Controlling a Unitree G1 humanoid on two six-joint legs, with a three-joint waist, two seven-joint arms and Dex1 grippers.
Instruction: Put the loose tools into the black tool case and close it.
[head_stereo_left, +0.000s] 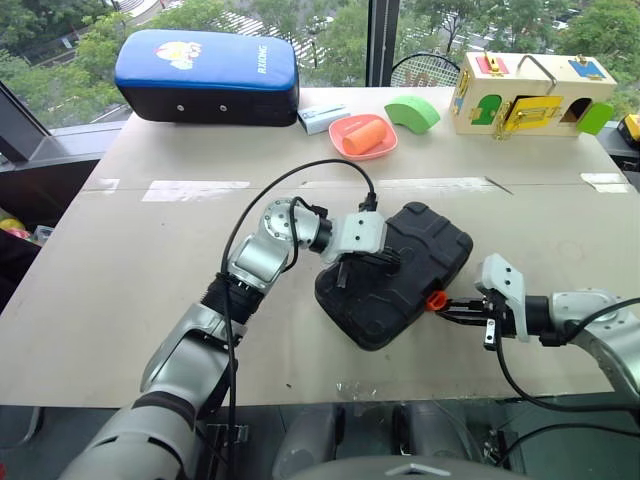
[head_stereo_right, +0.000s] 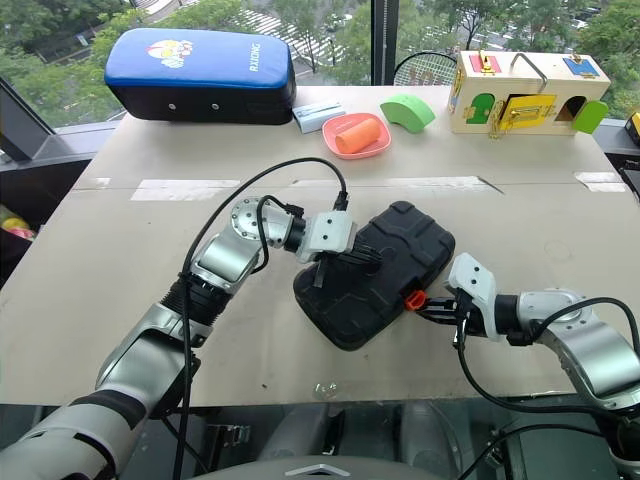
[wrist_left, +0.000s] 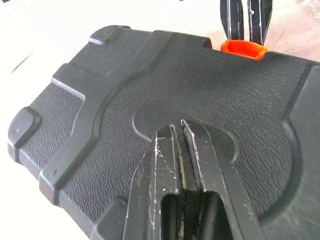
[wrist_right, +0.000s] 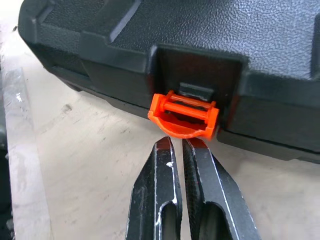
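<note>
One desk (head_stereo_left: 120, 260) fills the frame, with the black tool case (head_stereo_left: 420, 255) at its centre-right, lid down, ribbed shell up. No loose tools lie out; presumably they are inside. Left gripper (head_stereo_left: 352, 262), fingers pressed together and empty, rests on the lid's left side, seemingly to pin it shut. Right gripper (wrist_right: 176, 145), likewise narrow and empty, points at the orange latch (wrist_right: 184, 114) on the case's lower-right edge, just short of it, likely to snap it home.
</note>
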